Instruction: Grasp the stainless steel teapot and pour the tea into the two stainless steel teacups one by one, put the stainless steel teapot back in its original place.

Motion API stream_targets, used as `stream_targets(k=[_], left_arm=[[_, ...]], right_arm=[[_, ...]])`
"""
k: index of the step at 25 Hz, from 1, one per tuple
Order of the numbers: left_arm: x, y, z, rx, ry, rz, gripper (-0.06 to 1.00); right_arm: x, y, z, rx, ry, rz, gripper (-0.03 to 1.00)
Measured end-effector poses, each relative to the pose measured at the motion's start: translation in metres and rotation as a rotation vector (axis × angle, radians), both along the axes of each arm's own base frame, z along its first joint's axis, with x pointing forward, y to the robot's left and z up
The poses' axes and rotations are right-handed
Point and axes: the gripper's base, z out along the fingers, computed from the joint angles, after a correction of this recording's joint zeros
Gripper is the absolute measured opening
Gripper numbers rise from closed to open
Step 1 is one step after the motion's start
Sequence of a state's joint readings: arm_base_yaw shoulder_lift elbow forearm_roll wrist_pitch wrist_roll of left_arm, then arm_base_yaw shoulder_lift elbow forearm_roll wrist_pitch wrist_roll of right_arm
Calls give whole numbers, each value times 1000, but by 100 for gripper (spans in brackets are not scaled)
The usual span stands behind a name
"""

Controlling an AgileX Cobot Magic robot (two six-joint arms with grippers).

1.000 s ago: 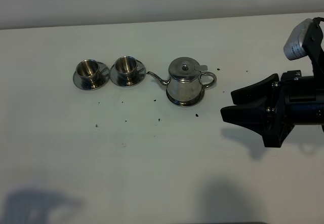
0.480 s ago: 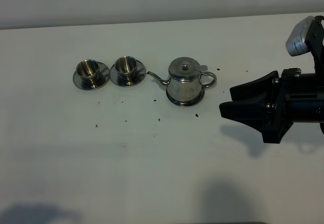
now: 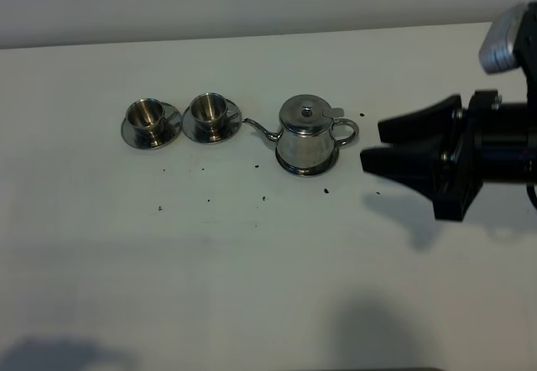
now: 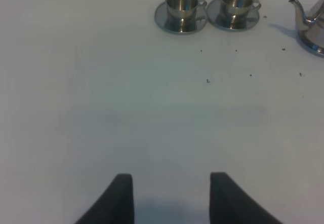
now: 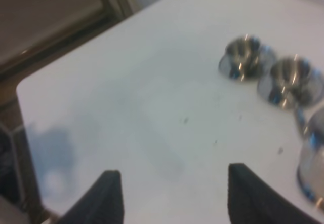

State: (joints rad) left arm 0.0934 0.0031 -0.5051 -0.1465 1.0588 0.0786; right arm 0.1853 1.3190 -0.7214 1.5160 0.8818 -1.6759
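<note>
Stainless steel teapot (image 3: 307,136) sits upright on the white worktop (image 3: 252,262), spout aimed at the near teacup (image 3: 211,115), the other teacup (image 3: 151,119) just past it. Right tool (image 3: 374,144) hangs near the handle side, jaws partly open, gripping nothing. Left tool (image 4: 171,178) is released too, well away.

High view looks down at table (image 3: 268,262); both wrist views low, sharing teacups (image 4: 183,6)

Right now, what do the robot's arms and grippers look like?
The right gripper is matte black: two wedge-shaped fingers tapering to blunt tips on a blocky black body, with a silver-grey camera housing above it. Of the left gripper only two dark tapered fingers show. No markings are visible.
</note>
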Motion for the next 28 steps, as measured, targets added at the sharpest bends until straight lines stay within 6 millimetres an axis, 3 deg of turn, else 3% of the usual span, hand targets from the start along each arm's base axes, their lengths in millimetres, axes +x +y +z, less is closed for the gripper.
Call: stream_targets(k=[7,11,14,20,28], left_arm=[[0,0,0,0,0,0,39],[0,0,0,0,0,0,39],[0,0,0,0,0,0,39],[0,0,0,0,0,0,39],[0,0,0,0,0,0,39]], right_arm=[[17,18,45,-128,-205,27,45],[27,38,59,-253,-211,84,45],[45,53,56,-367,-169,116,45],[87,77,33,-594,-50,219,45],[128,88,17,-774,-85,344,45]])
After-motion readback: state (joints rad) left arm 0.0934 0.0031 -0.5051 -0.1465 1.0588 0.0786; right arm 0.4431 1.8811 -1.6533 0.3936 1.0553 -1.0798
